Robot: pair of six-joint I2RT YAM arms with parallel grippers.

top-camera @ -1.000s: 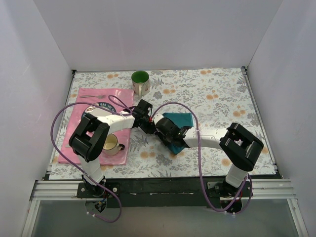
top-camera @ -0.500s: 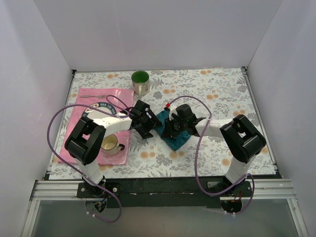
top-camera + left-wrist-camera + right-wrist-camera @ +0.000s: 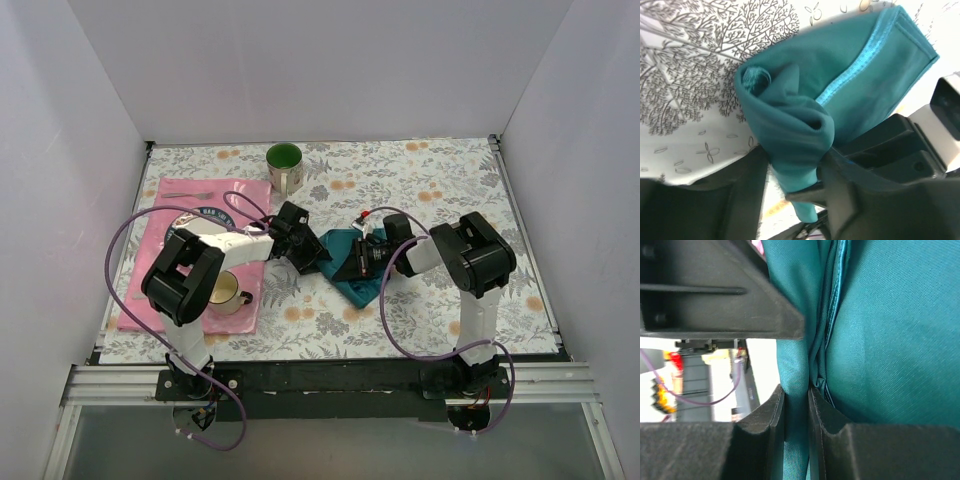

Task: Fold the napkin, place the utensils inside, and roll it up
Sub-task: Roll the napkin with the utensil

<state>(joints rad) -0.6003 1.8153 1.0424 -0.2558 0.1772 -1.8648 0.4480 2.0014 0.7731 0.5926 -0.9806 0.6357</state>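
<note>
Two arms share one cloth at mid-table. Nearest the bases, a small pale mug (image 3: 226, 291) sits on the smooth pink placemat (image 3: 135, 305). Past it, the left gripper (image 3: 795, 200) is closing about a fat, soft wad of the teal napkin (image 3: 830, 100). The right gripper (image 3: 796, 435), jaws nearly together, pinches a thin fold of the same cloth, and the two grippers stand just beside each other. The napkin is bunched, not flat, over the flower-printed tablecloth (image 3: 430, 190), its woven face matte and its stitched hem glossier. The risk, as it looks from here, is that with both grips so close a pull apart could drag the limp fabric into a twist rather than a clean fold, or slide it out of the narrow pinch. The one slim utensil (image 3: 192, 195) I can make out lies on the placemat's far part, well apart from the napkin. Farthest back stands a glazed green-lined mug (image 3: 284, 166).
</note>
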